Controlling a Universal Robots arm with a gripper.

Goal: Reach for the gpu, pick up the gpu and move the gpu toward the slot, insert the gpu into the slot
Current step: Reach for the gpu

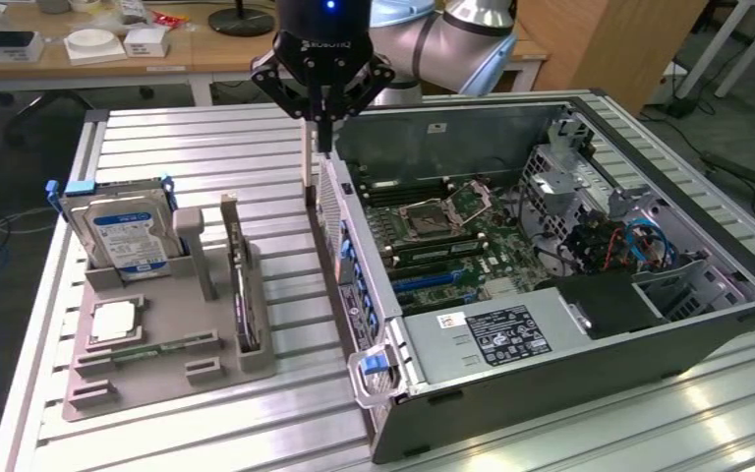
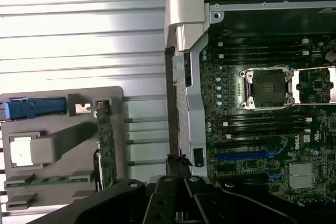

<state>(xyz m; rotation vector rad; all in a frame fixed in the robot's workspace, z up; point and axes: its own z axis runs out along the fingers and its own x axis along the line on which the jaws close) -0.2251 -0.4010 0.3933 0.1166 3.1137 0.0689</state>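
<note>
The gpu [image 1: 243,295] seemingly upright in holder [image 1: 168,379]; hard drive [image 1: 122,231] beside.

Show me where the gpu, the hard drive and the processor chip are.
gpu [image 1: 241,295]: exterior view, middle of its upright dark edge.
hard drive [image 1: 121,234]: exterior view, on its blue label.
processor chip [image 1: 114,321]: exterior view, centre of its silver top.

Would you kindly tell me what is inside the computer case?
A green motherboard with its processor socket, blue cables and a labelled silver box; anything beneath that box is covered.
</note>
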